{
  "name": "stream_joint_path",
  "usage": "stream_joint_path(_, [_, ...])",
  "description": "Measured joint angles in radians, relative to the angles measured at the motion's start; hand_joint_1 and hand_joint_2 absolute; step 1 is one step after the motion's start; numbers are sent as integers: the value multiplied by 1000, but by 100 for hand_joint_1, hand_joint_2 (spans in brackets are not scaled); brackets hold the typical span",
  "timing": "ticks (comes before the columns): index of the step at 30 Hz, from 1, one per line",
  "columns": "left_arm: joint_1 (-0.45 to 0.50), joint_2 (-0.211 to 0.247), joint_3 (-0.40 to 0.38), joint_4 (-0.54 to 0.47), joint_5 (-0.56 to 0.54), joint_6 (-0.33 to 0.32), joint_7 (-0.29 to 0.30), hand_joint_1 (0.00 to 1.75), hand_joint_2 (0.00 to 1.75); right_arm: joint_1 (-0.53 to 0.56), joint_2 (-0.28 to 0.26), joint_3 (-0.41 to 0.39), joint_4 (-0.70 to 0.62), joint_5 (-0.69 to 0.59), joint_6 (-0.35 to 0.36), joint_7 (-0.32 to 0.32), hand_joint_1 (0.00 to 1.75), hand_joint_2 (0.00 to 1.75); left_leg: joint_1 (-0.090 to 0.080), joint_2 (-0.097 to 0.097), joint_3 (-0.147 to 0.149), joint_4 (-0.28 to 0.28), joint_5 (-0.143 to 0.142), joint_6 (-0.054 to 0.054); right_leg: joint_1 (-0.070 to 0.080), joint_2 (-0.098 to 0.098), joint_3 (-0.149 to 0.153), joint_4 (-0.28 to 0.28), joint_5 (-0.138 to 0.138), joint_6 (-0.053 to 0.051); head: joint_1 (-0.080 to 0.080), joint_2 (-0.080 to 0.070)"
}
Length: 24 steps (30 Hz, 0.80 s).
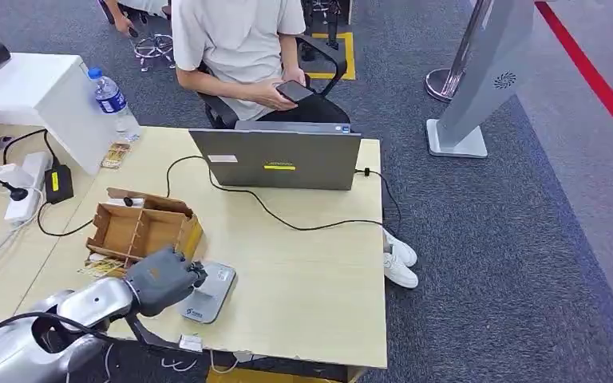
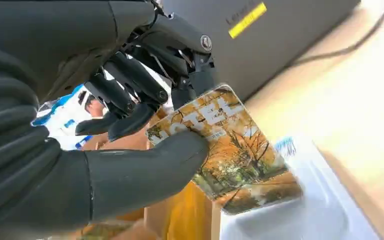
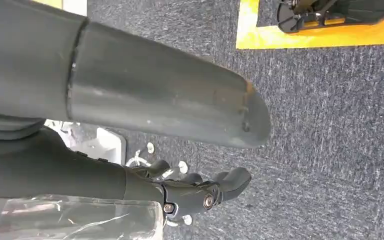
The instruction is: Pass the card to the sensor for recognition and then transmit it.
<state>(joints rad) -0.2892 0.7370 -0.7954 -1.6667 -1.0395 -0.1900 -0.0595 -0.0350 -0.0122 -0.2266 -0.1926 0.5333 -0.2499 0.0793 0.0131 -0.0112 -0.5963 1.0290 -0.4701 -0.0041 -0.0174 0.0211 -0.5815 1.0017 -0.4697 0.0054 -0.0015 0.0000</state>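
Left robot hand [image 2: 130, 130] is pinching a card [image 2: 230, 150] printed with autumn trees, thumb pressing on its face and dark fingers [image 2: 135, 80] curling behind it. In the head view this robot hand [image 1: 162, 278] is hanging over the near left part of the desk [image 1: 311, 279], right at the white card sensor [image 1: 207, 294].

Taking that sensor as the landmark: the card is hovering just above its white top plate [image 2: 300, 215], tilted, and whether it is touching the plate cannot be told. A brown cardboard organiser box [image 1: 140, 227] is sitting just behind the sensor, and a grey laptop [image 1: 275, 159] is standing farther back, with a black cable [image 1: 303, 226] trailing across the desk between them. Beyond the laptop a seated person [image 1: 235, 48] is holding a phone.

To do this step well, the card probably needs levelling so that its face is lying flat and parallel to the plate, centred over it, then holding steady long enough for a reading. The pinch is sitting near one end, so pressing down hard could lever the card out; a light, even descent seems safer. Keeping the knuckles away from the box wall also matters.

Right robot hand [image 3: 200, 192] is hanging over the dark carpet [image 3: 330, 150], fingers loosely curled and grasping nothing.
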Motion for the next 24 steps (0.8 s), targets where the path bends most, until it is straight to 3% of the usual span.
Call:
stream_joint_path(5, [-26,-1,-37,19,6,20,18,175,175,0,2,-5,0,10,2,1,0,0,0,0,0,0,0,0,0,0,0,0,0,0,0,0])
stream_joint_path(7, [-32,-7,-43,22,0,73,18,175,175,0,3,-6,0,13,3,-1,0,0,0,0,0,0,0,0,0,0,0,0,0,0,0,0])
stream_joint_path(10, [-32,-54,-42,24,-81,248,40,175,175,0,4,-12,0,21,6,-9,0,0,-1,-1,0,0,0,0,-1,-2,1,0,0,0,0,0])
stream_joint_path(14, [3,-201,17,-10,-242,565,82,175,175,0,5,-21,0,45,9,-19,0,0,-2,-2,0,1,0,2,-2,-3,1,0,0,1,0,0])
stream_joint_path(15, [9,-240,36,-29,-278,620,95,175,175,0,5,-21,0,55,9,-20,0,0,-2,-2,0,1,0,2,-2,-2,1,0,0,1,2,0])
stream_joint_path(18, [13,-300,109,-81,-344,750,115,175,175,-1,7,-21,0,86,13,-20,0,0,-2,-2,0,1,-1,2,-2,-2,1,0,0,1,3,0])
stream_joint_path(20, [1,-322,181,-88,-347,776,119,175,175,-7,9,-19,0,110,22,-12,0,0,-2,-1,0,1,-1,2,-2,-3,0,0,0,1,3,0])
stream_joint_path(24, [-107,-348,338,23,-340,660,116,175,175,-25,13,-13,-1,142,37,5,0,0,-1,-2,0,1,2,0,-2,-3,0,1,0,0,1,0])
